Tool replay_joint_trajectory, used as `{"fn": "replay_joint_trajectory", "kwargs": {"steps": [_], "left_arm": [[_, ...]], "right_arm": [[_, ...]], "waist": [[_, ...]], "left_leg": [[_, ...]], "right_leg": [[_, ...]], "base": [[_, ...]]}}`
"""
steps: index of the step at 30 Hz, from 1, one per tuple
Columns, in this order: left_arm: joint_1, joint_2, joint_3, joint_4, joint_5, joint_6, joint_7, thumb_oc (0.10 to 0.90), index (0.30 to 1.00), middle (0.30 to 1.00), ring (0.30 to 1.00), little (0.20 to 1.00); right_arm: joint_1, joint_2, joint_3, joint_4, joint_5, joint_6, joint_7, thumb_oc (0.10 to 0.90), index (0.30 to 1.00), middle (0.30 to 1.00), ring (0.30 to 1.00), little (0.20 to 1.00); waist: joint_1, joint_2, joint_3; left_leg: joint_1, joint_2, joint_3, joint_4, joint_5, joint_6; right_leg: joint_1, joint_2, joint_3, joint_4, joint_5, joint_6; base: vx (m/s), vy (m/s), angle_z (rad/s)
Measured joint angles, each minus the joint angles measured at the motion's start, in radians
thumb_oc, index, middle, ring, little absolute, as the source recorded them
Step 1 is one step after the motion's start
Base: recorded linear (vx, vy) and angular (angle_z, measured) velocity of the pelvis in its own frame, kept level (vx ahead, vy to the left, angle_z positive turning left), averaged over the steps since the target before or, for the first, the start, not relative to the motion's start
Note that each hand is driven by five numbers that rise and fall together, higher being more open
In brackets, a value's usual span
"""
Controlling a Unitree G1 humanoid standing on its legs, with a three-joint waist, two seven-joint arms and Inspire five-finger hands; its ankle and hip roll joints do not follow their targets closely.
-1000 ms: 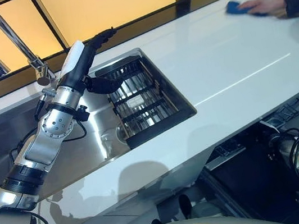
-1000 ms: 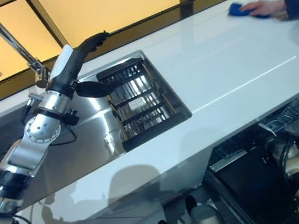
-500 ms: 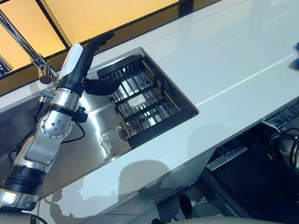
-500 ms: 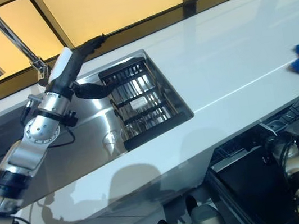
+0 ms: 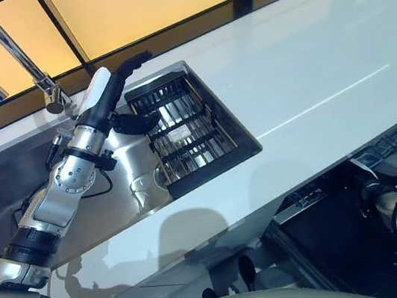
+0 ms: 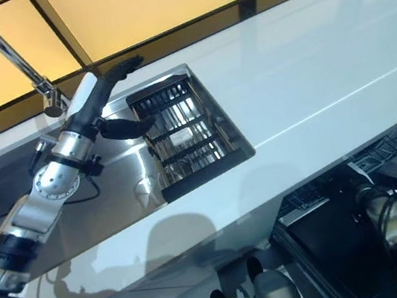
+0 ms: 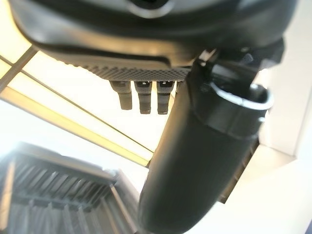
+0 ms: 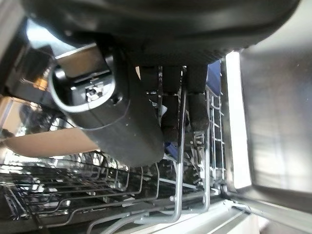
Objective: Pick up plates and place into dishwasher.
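Left hand: my left hand (image 5: pixel 116 82) sits upper left of centre in the left eye view, fingers straight and relaxed, thumb spread toward the rack; it grasps nothing.
Right hand: my right hand (image 8: pixel 161 73) is over the dishwasher rack (image 8: pixel 122 195), the wire basket past my fingers (image 8: pixel 197 109); these are bent, a plate held between them.
Sink rack: a dark slatted rack (image 5: pixel 184 132) lies in the steel sink (image 5: pixel 127 198), just beside my left thumb, under the tap (image 5: pixel 13 50).
Plates: I cannot make out a plate in the sink rack. Reflective strips show between the rack slats, but I cannot tell whether they are plate edges.
Thing relative to hand: if plates stand in that rack, they are right and below my left fingertips, close.
Step in hand: I judge this the placing of the held plate in the dishwasher rack, before release.
Doing it well: bring the plate down into a slot, and let go once it stands steady.
Counter: white worktop (image 5: pixel 306 64) runs to the right.
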Motion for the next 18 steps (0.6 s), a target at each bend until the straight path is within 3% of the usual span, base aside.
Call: {"fn": "replay_joint_trajectory", "kwargs": {"steps": [2,6,7,18], "left_arm": [[0.038,-0.004,0.033,0.000,0.001,-0.004,0.003,0.800,0.900,0.900,0.900,0.900],[0.051,-0.007,0.065,0.008,0.028,-0.005,0.004,0.800,0.900,0.900,0.900,0.900],[0.051,-0.007,0.072,0.012,0.036,-0.005,0.004,0.800,0.900,0.900,0.900,0.900],[0.058,-0.006,0.110,0.026,0.037,-0.009,0.012,0.800,0.900,0.900,0.900,0.900]], "right_arm": [[0.058,0.001,-0.028,-0.051,-0.022,-0.033,-0.012,0.100,0.300,0.300,0.300,0.200],[0.155,0.006,-0.092,-0.114,-0.041,-0.037,-0.012,0.100,0.300,0.300,0.300,0.200],[0.176,0.006,-0.102,-0.120,-0.050,-0.037,-0.011,0.800,0.900,0.900,0.900,0.900],[0.341,0.004,-0.220,-0.231,-0.079,-0.015,0.057,0.800,0.900,0.900,0.900,0.900]], "waist": [[-0.016,0.002,0.005],[-0.056,-0.007,0.021],[-0.063,-0.008,0.022],[-0.155,-0.021,0.033]], "left_leg": [[0.001,0.001,0.006,0.000,-0.002,0.000],[0.003,-0.001,0.015,0.000,-0.005,0.002],[0.003,-0.001,0.024,0.000,-0.008,0.001],[0.002,0.003,0.069,0.000,-0.018,-0.004]], "right_leg": [[0.000,0.001,0.004,0.000,0.000,0.000],[-0.002,0.001,0.015,0.000,-0.001,0.001],[-0.005,0.002,0.024,0.000,-0.001,0.001],[-0.023,0.012,0.062,0.000,-0.001,0.002]], "base": [[-0.01,0.027,-0.12],[-0.01,0.036,-0.07],[-0.02,0.043,-0.22],[-0.02,0.014,-0.13]]}}
